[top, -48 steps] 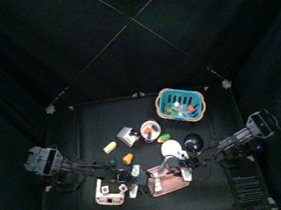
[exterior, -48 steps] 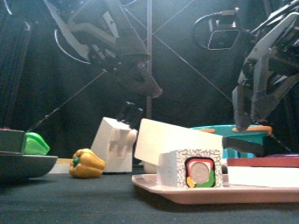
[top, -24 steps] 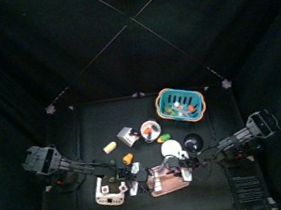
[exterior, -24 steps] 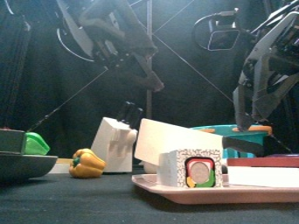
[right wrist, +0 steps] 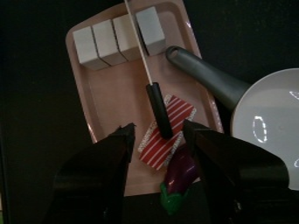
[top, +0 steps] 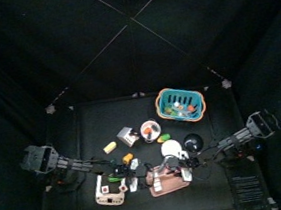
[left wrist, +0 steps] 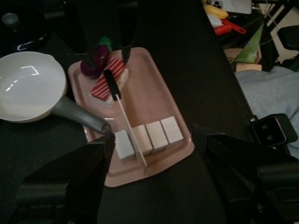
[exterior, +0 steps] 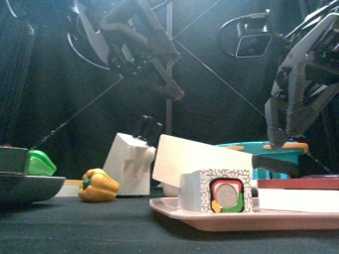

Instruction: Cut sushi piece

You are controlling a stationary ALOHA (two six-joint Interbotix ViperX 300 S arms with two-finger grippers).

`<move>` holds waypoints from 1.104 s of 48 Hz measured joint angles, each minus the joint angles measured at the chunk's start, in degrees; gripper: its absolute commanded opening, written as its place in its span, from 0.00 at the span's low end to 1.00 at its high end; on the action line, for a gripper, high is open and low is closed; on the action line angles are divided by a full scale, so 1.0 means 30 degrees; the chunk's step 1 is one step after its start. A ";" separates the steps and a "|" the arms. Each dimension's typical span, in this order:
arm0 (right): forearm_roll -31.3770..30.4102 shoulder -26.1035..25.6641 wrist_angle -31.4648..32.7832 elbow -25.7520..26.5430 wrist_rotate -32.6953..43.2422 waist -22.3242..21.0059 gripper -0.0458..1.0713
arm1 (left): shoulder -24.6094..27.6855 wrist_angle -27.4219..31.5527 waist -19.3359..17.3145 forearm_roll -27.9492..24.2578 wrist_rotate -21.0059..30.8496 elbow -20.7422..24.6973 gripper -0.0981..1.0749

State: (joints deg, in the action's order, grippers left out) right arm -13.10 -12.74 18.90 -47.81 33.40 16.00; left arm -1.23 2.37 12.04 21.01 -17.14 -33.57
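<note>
The left wrist view showed the sushi pieces (left wrist: pixel 149 138) lined up in a row at one end of the pink tray (left wrist: pixel 146 83). Four white blocks could be counted there, touching side by side. The knife (left wrist: pixel 121 109) was laid along the tray, its black handle toward the middle and its thin blade reaching past the row, between two of the blocks. A red striped cloth (left wrist: pixel 96 61) was seen at the other end of the tray, with a dark purple toy eggplant beside it.

A white bowl (left wrist: pixel 30 83) was set just beside the tray, and a grey handle (left wrist: pixel 84 117) was poked over the tray's edge near the sushi.

In the right wrist view the same tray (right wrist: pixel 107 96) was seen, with the sushi row (right wrist: pixel 114 37) at its far end and the knife (right wrist: pixel 149 83) across it. The white bowl (right wrist: pixel 274 114) was beside it.

In the front view a cut roll (exterior: pixel 216 191) was stood at the tray's near edge. A yellow pepper (exterior: pixel 97 185) and a white block (exterior: pixel 130 159) were placed further left.

The left gripper (left wrist: pixel 149 179) was held above the tray with its jaws spread as wide as they go, and nothing was held. The right gripper (right wrist: pixel 163 144) was hung over the tray too, jaws wide apart, and nothing was held.

In the top view a teal basket (top: pixel 180 101) was set at the table's back.
</note>
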 measured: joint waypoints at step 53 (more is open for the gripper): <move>-0.0029 0.0293 0.0000 0.0000 0.0000 0.0000 0.79 | 0.0469 0.7793 0.1318 -1.0664 0.7881 0.4951 0.94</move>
State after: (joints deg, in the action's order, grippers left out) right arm -13.18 -11.87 18.90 -47.81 33.40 16.00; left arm 0.18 25.75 16.00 -10.99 6.50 -18.72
